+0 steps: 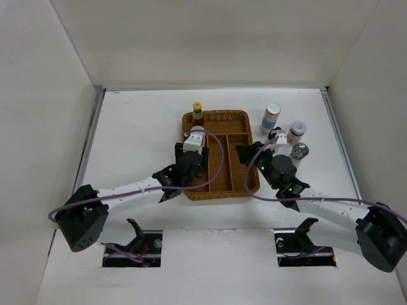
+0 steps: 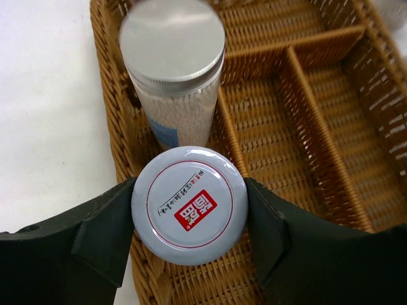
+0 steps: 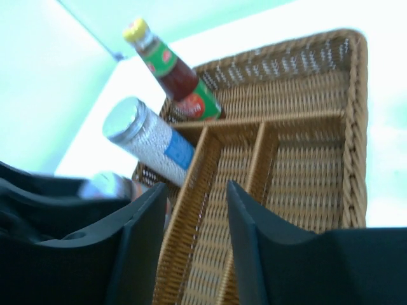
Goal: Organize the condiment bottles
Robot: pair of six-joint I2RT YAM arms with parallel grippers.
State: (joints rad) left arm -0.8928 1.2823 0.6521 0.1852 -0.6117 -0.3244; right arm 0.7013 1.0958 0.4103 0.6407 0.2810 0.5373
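Grip: left gripper clenched on white-lidded jar, a finger on either side of the lid, upright, likely to seat it in the wicker tray. Silver-capped jar stands just beyond the fingertips. Right gripper released, nothing between its fingers.

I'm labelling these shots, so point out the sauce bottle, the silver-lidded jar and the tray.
sauce bottle [image 3: 175, 75]: right wrist view, red body.
silver-lidded jar [image 2: 172, 39]: left wrist view, lid centre.
tray [image 2: 272, 141]: left wrist view, bare woven floor.
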